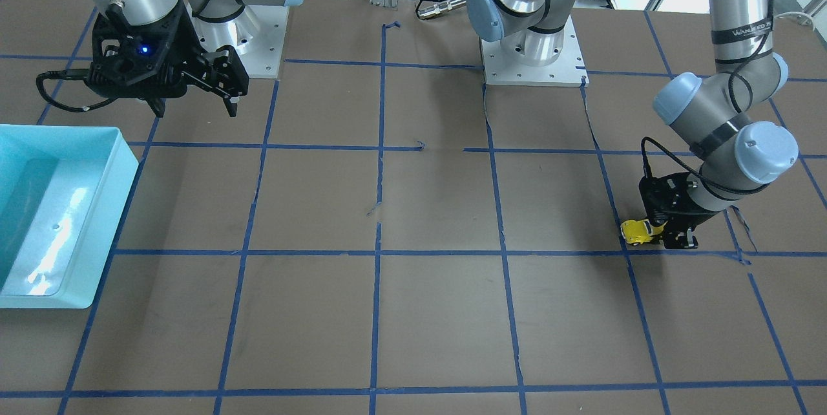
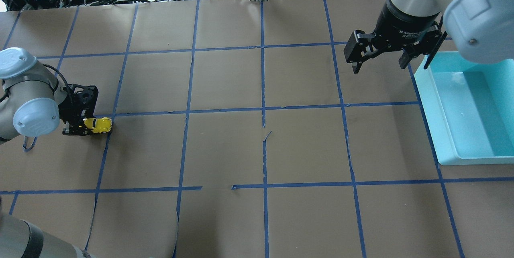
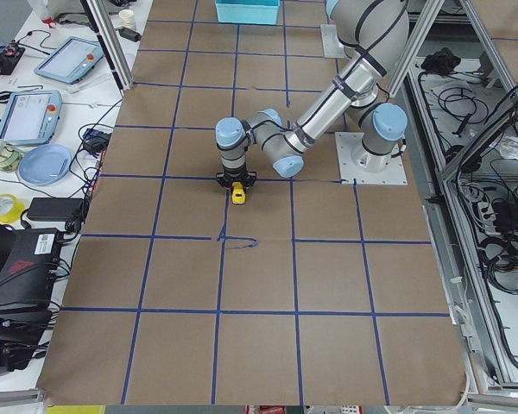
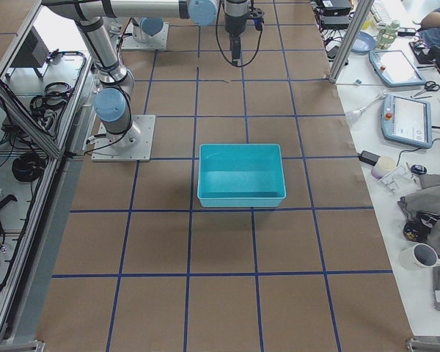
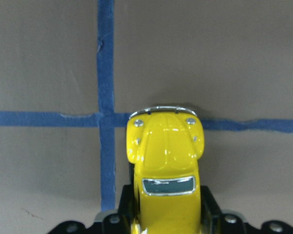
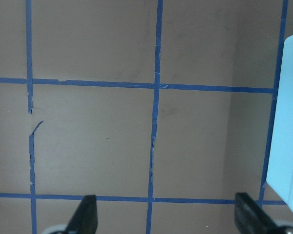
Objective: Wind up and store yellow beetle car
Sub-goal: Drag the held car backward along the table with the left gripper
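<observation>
The yellow beetle car [image 2: 100,125] is gripped at its rear by my left gripper [image 2: 89,124], low over the table at the robot's far left. In the left wrist view the car [image 5: 165,161] points away from the camera, its silvery bumper over a blue tape crossing, with a black finger [image 5: 211,210] on each side. It also shows in the front-facing view [image 1: 637,231]. I cannot tell whether its wheels touch the table. My right gripper [image 2: 378,66] is open and empty, hovering above the table just left of the teal bin [image 2: 426,89].
The teal bin [image 1: 124,169] is open-topped and empty, at the robot's right side; its edge shows in the right wrist view [image 6: 289,122]. The brown table [image 2: 261,149] carries a blue tape grid. Cables and equipment lie beyond the far edge.
</observation>
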Robot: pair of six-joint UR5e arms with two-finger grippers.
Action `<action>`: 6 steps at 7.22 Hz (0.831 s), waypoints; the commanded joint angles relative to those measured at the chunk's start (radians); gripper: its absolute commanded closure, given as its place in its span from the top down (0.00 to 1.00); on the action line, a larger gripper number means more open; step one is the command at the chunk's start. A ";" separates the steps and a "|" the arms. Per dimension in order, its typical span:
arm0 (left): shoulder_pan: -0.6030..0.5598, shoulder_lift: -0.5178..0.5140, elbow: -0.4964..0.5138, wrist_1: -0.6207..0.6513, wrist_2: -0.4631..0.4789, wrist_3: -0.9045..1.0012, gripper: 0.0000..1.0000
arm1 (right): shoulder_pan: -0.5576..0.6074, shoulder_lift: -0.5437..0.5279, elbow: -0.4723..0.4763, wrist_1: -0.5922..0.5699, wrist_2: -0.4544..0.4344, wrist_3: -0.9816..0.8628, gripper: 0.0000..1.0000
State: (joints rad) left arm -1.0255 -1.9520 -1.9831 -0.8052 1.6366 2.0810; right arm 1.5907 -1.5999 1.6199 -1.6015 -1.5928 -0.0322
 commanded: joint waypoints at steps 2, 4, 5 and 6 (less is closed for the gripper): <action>0.073 -0.004 0.001 0.009 -0.001 0.089 0.08 | 0.000 0.000 0.000 0.000 -0.001 0.002 1.00; 0.096 -0.004 0.001 0.009 -0.001 0.110 0.23 | 0.000 0.000 0.000 0.000 0.001 0.000 1.00; 0.096 -0.005 0.001 0.009 -0.001 0.102 0.85 | 0.000 0.000 0.000 -0.002 0.001 0.000 1.00; 0.096 -0.004 0.006 0.009 0.000 0.102 1.00 | 0.000 0.000 0.000 0.000 0.001 0.000 1.00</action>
State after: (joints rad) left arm -0.9309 -1.9589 -1.9822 -0.7965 1.6358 2.1840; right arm 1.5907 -1.6000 1.6199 -1.6021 -1.5923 -0.0320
